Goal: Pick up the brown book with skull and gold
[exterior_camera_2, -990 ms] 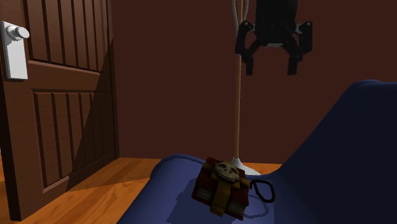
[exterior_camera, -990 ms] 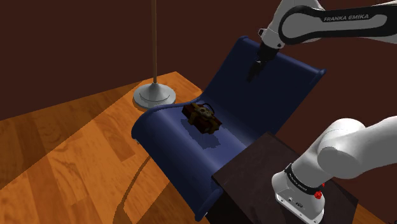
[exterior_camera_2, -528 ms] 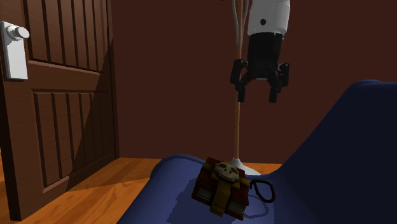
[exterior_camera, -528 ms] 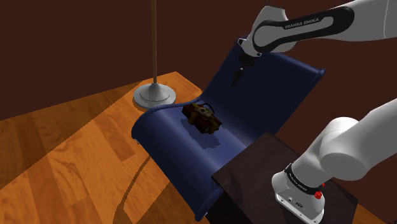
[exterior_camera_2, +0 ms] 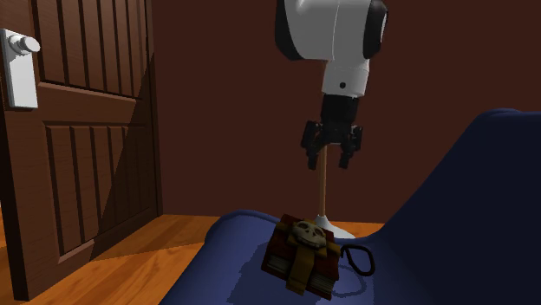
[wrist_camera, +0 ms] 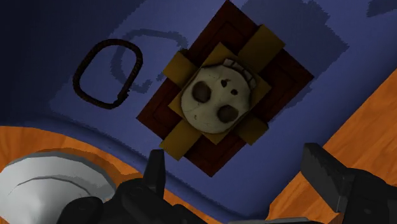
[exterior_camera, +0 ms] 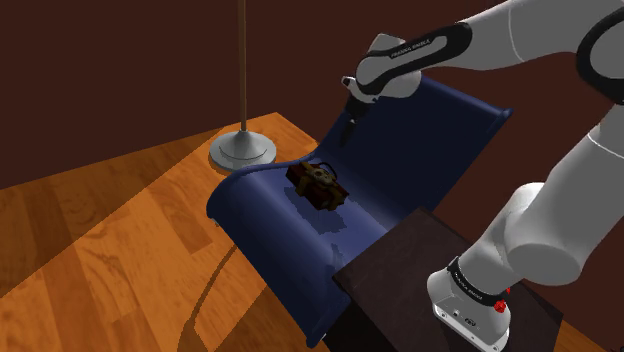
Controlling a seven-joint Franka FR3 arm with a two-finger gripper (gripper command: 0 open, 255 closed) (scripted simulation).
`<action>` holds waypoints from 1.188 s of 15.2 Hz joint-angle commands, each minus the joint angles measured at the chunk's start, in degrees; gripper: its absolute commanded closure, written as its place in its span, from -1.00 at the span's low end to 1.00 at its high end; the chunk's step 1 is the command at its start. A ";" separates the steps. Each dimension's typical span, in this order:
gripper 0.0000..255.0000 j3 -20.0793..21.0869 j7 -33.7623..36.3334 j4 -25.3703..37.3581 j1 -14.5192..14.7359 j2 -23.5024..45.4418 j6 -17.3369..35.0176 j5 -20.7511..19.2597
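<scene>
Book [exterior_camera: 318,183], brown, with gold bands crossed under a pale skull: you will find it lying flat on the seat of the blue lounge chair [exterior_camera: 420,150], near the seat's front curl, in the second exterior view [exterior_camera_2: 303,254] slightly askew.

End effector [exterior_camera: 347,130]: black, pointing down, hanging in the air above the book and well apart from it. In the second exterior view [exterior_camera_2: 329,160] your two fingers stand apart with nothing between them. The wrist view [wrist_camera: 236,153] looks down past them onto the skull cover [wrist_camera: 219,102].

Arm: the base sits on the dark stand [exterior_camera: 400,290] at the shoulder view's lower right. The links rise, arch over the chair back, and the forearm slopes down toward the shoulder view's left, with the wrist turned down.

Black ring [wrist_camera: 108,73]: raised above the seat just beside the book, not touching it.

Floor lamp: grey round base [exterior_camera: 243,150] on the wooden floor [exterior_camera: 100,250] beside the chair, with a thin upright pole.

Door [exterior_camera_2: 78,130]: brown, panelled, at the second exterior view's left.
</scene>
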 commanded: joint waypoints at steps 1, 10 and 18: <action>-1.00 0.57 -5.06 3.00 0.11 4.59 0.70 3.46; -1.00 7.24 -20.97 17.67 -1.78 22.82 1.20 12.93; -1.00 10.74 -26.40 24.58 -2.80 31.88 2.52 15.16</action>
